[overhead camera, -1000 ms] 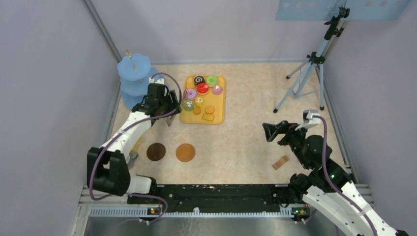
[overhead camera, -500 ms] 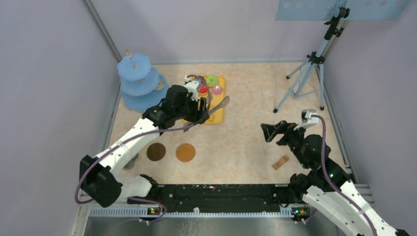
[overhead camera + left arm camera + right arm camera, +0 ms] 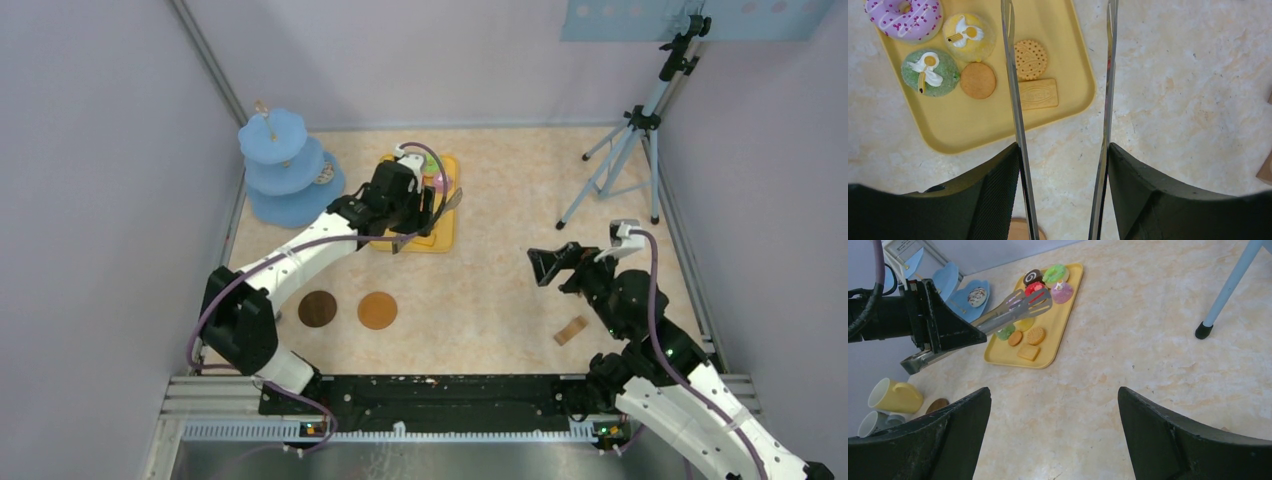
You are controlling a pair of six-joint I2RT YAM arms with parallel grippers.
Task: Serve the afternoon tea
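Left claw (image 3: 1063,150), clenched on long metal tongs (image 3: 1015,100) with blades apart. Hovers over yellow plastic tray (image 3: 973,125) of toy doughnuts (image 3: 903,17), cakes (image 3: 930,72) and orange biscuits (image 3: 1030,59) on marbled desk (image 3: 1188,100). Needs one piece straddled squarely, then a gentle squeeze. Right claw (image 3: 1053,395) released, well apart.

The work surface is a tabletop (image 3: 500,290) with a beige marbled finish, evenly lit. Plain lilac-grey walls (image 3: 90,200) enclose it at the left, top and right of the top view. An aluminium post (image 3: 205,57) runs diagonally at upper left. A light-blue tripod (image 3: 641,118) stands at upper right, below a pale blue perforated panel (image 3: 640,25). A black rail (image 3: 430,392) spans the bottom edge.
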